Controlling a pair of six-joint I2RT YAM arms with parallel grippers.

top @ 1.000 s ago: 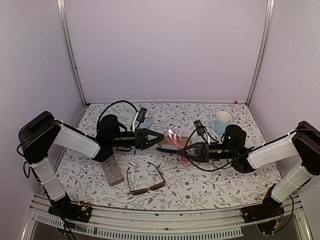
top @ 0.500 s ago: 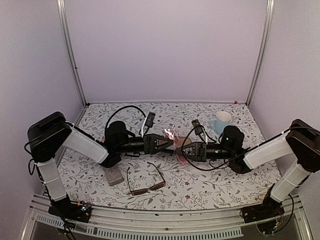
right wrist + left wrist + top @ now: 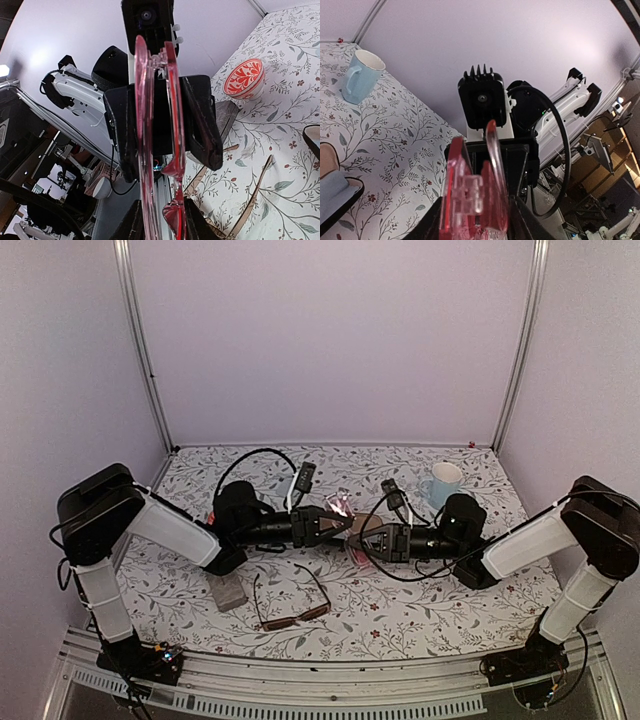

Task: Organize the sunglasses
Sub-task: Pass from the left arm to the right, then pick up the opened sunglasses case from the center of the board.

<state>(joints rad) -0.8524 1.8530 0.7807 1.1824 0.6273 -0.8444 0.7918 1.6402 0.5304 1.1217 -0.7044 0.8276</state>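
The pink-red sunglasses (image 3: pixel 470 200) hang folded above the surface (image 3: pixel 410 610), between the two pincers. The right pincer (image 3: pixel 162 222) is clenched on them. The left pincer (image 3: pixel 343 525) has a finger on each side, but I cannot tell whether it grips. An open black case (image 3: pixel 347 200) lies near them. The brown sunglasses (image 3: pixel 297 617) lie unfolded towards the front edge, with a grey case (image 3: pixel 229 591) just beside them. A blue mug (image 3: pixel 442 483) stands back right, and a red-patterned bowl (image 3: pixel 243 77) shows past the left arm. The surface is floral, and the walls (image 3: pixel 330 340) are pale lilac.
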